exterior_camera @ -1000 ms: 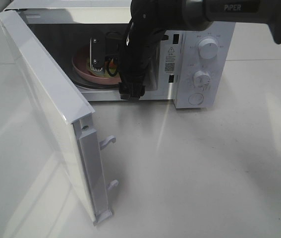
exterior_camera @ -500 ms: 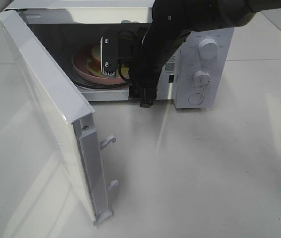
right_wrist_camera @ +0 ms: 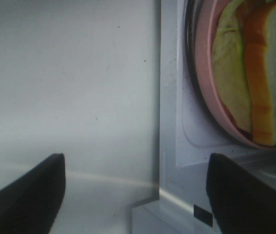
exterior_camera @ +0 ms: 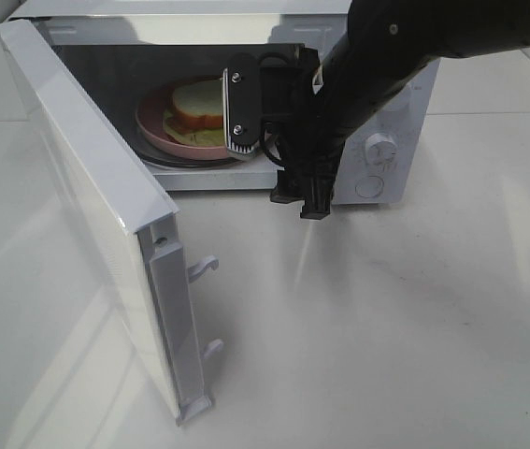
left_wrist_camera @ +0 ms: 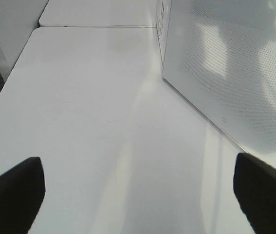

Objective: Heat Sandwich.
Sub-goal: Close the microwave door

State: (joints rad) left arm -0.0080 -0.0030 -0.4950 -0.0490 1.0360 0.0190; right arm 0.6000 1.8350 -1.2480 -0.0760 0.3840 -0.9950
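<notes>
So the sandwich (exterior_camera: 199, 103) was sitting on its pink plate (exterior_camera: 166, 142) inside the microwave (exterior_camera: 419, 122), on the glass turntable (exterior_camera: 176, 161), just ahead of the right end effector (right_wrist_camera: 135, 170). That end effector's fingers were spread wide apart with nothing between them. In the high view one silvery finger (exterior_camera: 238, 103) overlapped the plate's near edge at the mouth of the cavity, so I couldn't tell if it was touching.

The door (exterior_camera: 87, 187) was swung fully open, well away from the right end effector and off to its side. The black arm covered the top of the control panel. Only the lower knob (exterior_camera: 379, 148) and a round button (exterior_camera: 369, 185) showed just past it.

Everything stood on a glossy white table (exterior_camera: 386, 327) with soft reflections, and there were pale tiles behind.

The right wrist view got in close: green filling and an orange crust, plus little specks on the table in front of the microwave. The left wrist view was the only one showing the left end effector (left_wrist_camera: 138, 165), jaws wide apart and empty over bare table. The door's dotted outer face stood ahead of it, off to one side.
</notes>
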